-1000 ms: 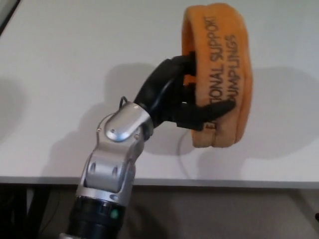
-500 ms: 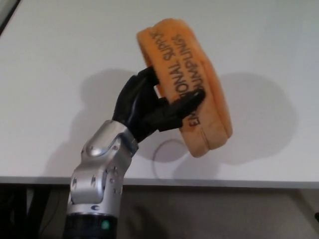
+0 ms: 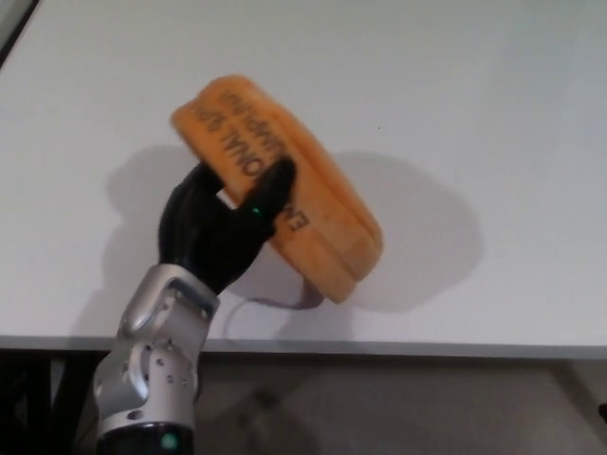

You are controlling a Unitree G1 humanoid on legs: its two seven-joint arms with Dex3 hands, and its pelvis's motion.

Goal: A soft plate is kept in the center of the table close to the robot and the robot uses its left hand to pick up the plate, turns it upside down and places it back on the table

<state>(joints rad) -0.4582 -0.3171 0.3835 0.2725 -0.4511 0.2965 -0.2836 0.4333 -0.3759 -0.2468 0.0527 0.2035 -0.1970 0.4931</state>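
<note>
Head view: my left hand (image 3: pixel 216 232) pinching orange soft plate (image 3: pixel 285 223) rim, holding it tilted above table (image 3: pixel 493 95), near edge, for flipping.

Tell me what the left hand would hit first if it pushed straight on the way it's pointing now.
The left hand points up and to the right, already shut on the orange soft plate. Beyond the plate only bare white table shows in that line, but depth is unclear, so whether it would meet the tabletop or pass above it and hit nothing can't be told.
</note>
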